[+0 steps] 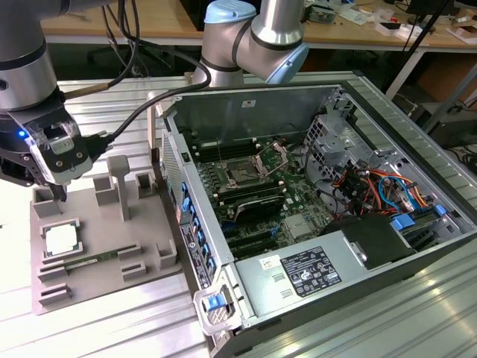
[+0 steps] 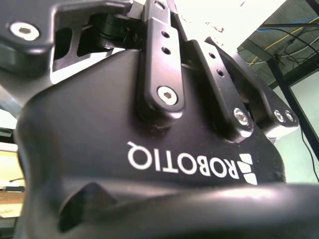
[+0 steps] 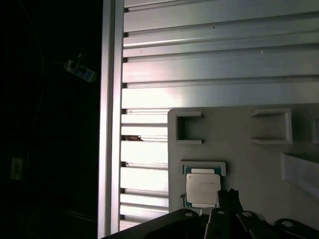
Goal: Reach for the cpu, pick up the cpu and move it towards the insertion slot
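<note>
The arm's pale-blue elbow joint sits high in the exterior view. At that view's left, the wrist points the black gripper downward, with 1 blue light glowing on its side.

robotics lab or workshop: industrial robot arm on slotted aluminium table, opened pc case, grey fixture plate, cluttered wooden benches behind.

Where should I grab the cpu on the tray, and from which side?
Take it by two opposite edges, coming straight down from above. The cpu lies flat and thin in a shallow framed pocket of the grey tray, with its top and the middle of two opposite sides open. The gripper hangs over the tray near it. Those two open sides are the pair of edges the frame leaves freer.
</note>
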Robot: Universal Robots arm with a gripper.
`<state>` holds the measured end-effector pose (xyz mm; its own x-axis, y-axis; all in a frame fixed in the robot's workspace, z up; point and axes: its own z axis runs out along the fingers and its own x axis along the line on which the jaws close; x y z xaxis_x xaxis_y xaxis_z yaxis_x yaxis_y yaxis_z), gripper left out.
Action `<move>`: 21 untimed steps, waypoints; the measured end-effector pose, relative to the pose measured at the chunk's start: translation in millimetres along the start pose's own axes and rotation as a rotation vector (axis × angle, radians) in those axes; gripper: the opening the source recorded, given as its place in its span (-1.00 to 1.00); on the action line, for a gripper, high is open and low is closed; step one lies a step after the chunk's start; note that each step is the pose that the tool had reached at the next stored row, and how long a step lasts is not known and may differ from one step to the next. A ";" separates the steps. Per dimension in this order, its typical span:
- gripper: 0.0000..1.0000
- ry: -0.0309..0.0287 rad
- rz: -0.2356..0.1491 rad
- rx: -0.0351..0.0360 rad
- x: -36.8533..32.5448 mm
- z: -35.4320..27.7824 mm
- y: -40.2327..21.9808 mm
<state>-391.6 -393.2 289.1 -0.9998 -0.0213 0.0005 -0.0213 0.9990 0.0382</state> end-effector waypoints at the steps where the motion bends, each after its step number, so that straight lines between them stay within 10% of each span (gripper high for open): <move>1: -0.79 0.0001 0.000 0.0000 0.3 0.5 -0.1; 21: -0.79 0.0001 -0.001 0.0000 2.6 6.1 -0.9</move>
<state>-394.2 -394.0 283.0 -0.9998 -0.0221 0.0005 -0.0221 0.9990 0.0382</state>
